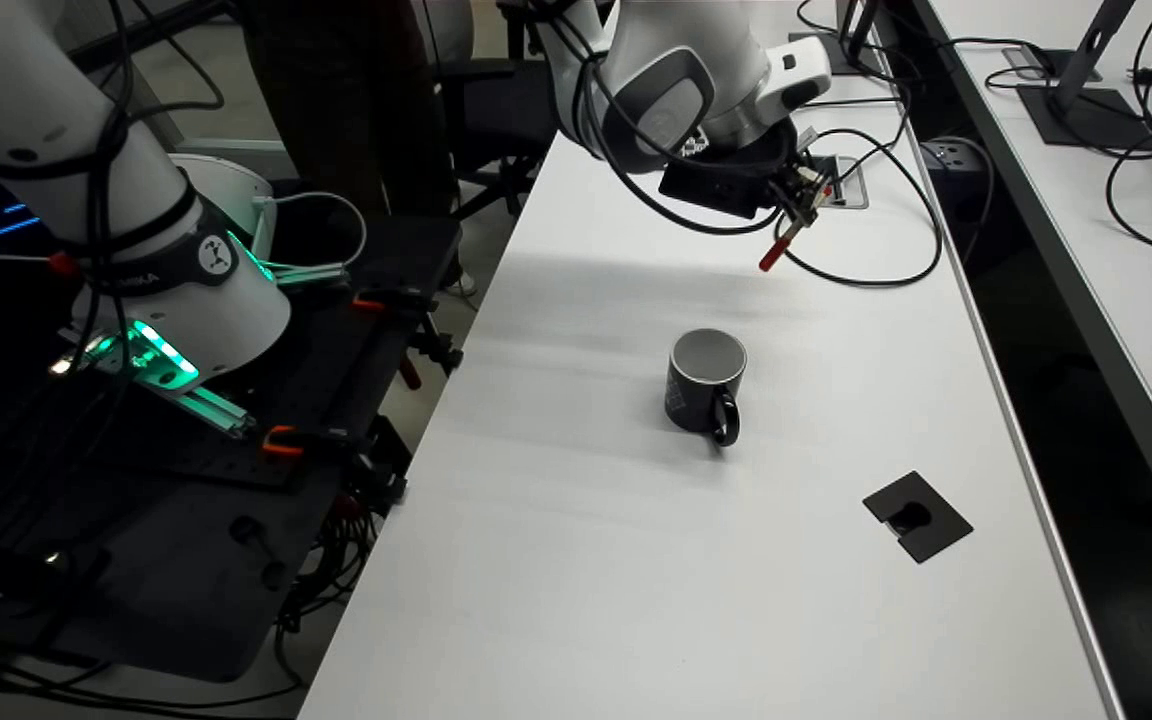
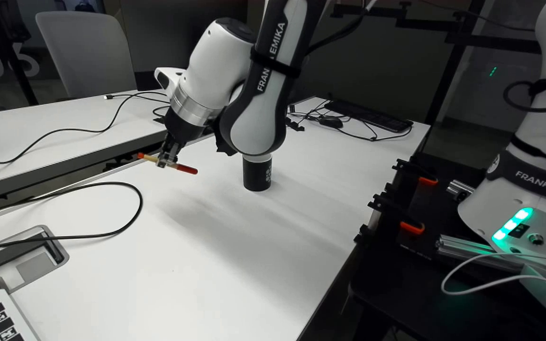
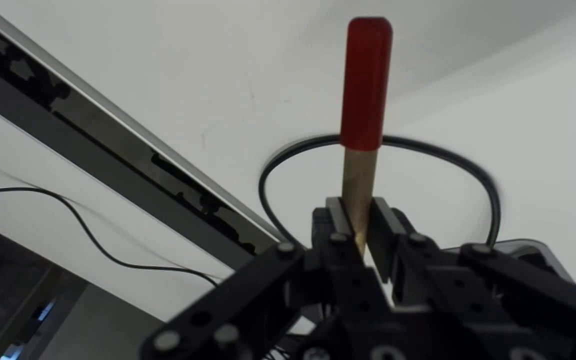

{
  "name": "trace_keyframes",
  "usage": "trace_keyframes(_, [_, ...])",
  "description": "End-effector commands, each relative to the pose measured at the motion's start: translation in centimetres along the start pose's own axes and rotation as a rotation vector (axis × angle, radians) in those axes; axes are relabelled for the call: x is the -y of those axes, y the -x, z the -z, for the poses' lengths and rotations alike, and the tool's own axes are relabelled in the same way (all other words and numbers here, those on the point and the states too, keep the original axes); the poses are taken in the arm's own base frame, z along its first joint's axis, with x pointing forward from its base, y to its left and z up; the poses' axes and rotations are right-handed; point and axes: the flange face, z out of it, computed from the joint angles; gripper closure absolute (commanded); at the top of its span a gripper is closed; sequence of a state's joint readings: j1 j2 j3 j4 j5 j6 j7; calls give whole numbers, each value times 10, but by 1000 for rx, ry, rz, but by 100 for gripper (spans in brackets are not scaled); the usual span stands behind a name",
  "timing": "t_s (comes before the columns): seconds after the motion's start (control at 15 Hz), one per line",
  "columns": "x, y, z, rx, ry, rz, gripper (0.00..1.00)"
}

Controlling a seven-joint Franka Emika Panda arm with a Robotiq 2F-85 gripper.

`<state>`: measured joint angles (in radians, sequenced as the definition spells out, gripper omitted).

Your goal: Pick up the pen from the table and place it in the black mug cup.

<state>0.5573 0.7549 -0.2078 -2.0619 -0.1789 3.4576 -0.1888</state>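
Above the table (image 1: 586, 580): in an exterior view, the gripper (image 1: 806, 205) holds the pen (image 1: 778, 250) nearer the edge opposite the robot base (image 1: 191, 312).
Black mug (image 1: 693, 396): upright, between the long edges.
Keyboard (image 2: 370, 115): in an exterior view, by a far corner.
Jaws: in the wrist view, pinching the pen's pale middle.

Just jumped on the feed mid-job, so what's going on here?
The gripper is shut on the pen, pinching it by the tan middle, with a red end sticking out on either side. It holds the pen in the air, clear of the table. The mug stands upright on the table, apart from the pen, so placing the pen in it is not done yet.
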Motion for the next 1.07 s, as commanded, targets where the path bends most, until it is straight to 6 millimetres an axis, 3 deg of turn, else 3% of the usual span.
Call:
trace_keyframes(0.0, [-16,7,14,21,49,-87,96])
trace_keyframes(0.33, [-27,17,20,46,144,-265,96])
trace_keyframes(0.53, [-22,22,24,58,203,-346,96])
trace_keyframes(0.6, [-28,17,18,48,165,-293,85])
trace_keyframes(0.87, [-20,20,22,56,185,-324,85])
trace_keyframes(0.93, [-22,18,23,52,191,-331,96])
trace_keyframes(1.0, [-26,14,28,36,196,-339,96])
